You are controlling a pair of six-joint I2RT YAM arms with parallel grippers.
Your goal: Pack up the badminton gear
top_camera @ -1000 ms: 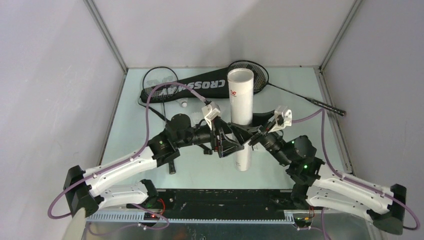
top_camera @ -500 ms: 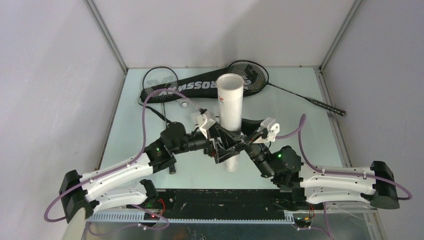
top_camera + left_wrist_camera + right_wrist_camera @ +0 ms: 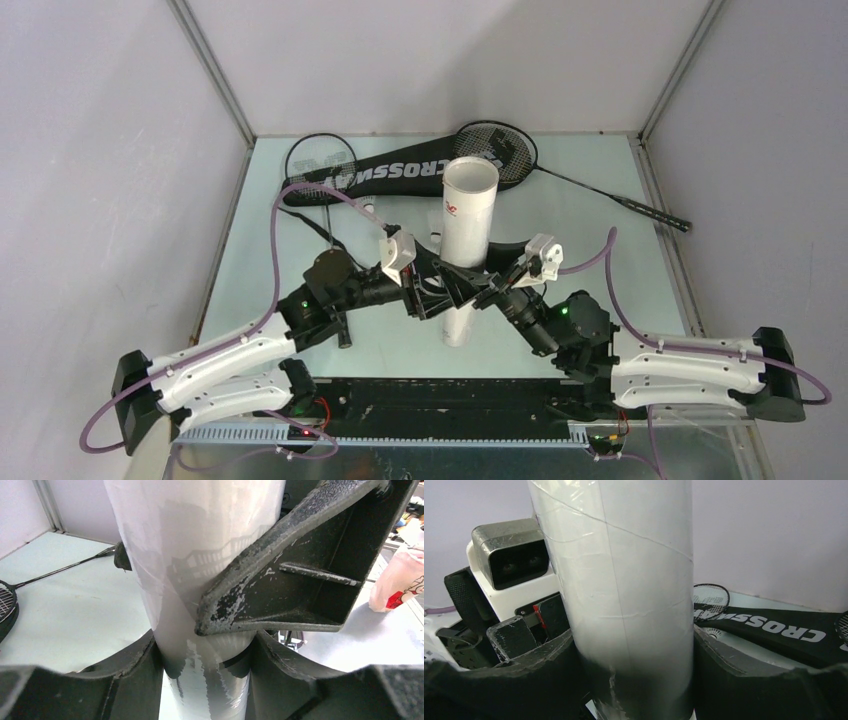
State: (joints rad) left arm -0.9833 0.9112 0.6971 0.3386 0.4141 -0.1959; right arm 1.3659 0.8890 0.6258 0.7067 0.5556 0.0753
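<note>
Tube (image 3: 466, 225) stands about upright at the centre of the top view, open mouth up, with the red logo on its upper left side. The arms grip its lower half from opposite sides. The left gripper (image 3: 204, 677) has a finger pressed against each flank of the tube, and the right gripper (image 3: 639, 680) is clamped on it the same way. In the left wrist view a right finger crosses the tube just above the left fingers, so the two grips sit close together. We judge the double hold is meant to steady a long, light cylinder and keep its mouth up. That would suit either loading it or passing it from one arm to the other; we cannot say which. The arms hide whether the base rests on the table (image 3: 655, 270) or hangs just off it. The rest of the gear lies unpacked along the top of the frame. The bag (image 3: 400, 172) is flat with its lettering up. One racket (image 3: 320, 158) has its head at the bag's left end. The other racket (image 3: 505, 148) has its head at the right end, behind the tube mouth, and its handle runs toward the right edge. A shuttlecock (image 3: 372, 207) sits loose just below the bag. Risk: two clamps on a thin-walled tube may dent it.
</note>
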